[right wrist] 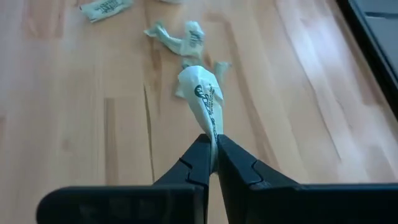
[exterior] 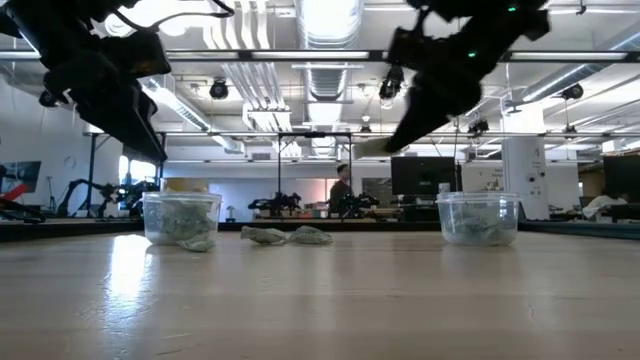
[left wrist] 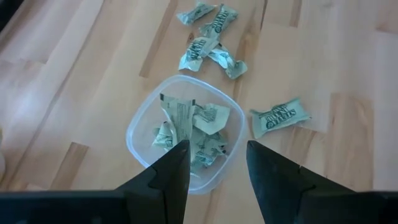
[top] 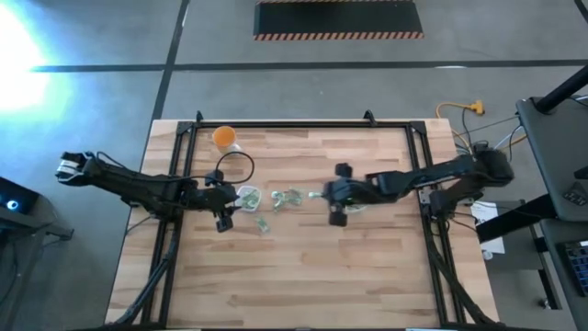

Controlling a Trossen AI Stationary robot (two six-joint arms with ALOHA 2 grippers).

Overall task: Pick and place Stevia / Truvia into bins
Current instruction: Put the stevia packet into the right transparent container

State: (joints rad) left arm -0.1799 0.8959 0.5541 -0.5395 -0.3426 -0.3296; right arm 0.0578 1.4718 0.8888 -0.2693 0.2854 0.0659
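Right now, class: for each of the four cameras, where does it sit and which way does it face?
High view: overhead, facing straight down; both arms, two bins.
Low view: at table height, facing level across; arms enter from above.
Left wrist view: above the left bin; open left tool.
Right wrist view: facing the tabletop; right tool pinching a sachet.
Shared: loose sachets appear in both wrist views.

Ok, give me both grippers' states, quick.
Left gripper: open, empty, above the left bin.
Right gripper: shut on a Stevia sachet, lifted off the table.
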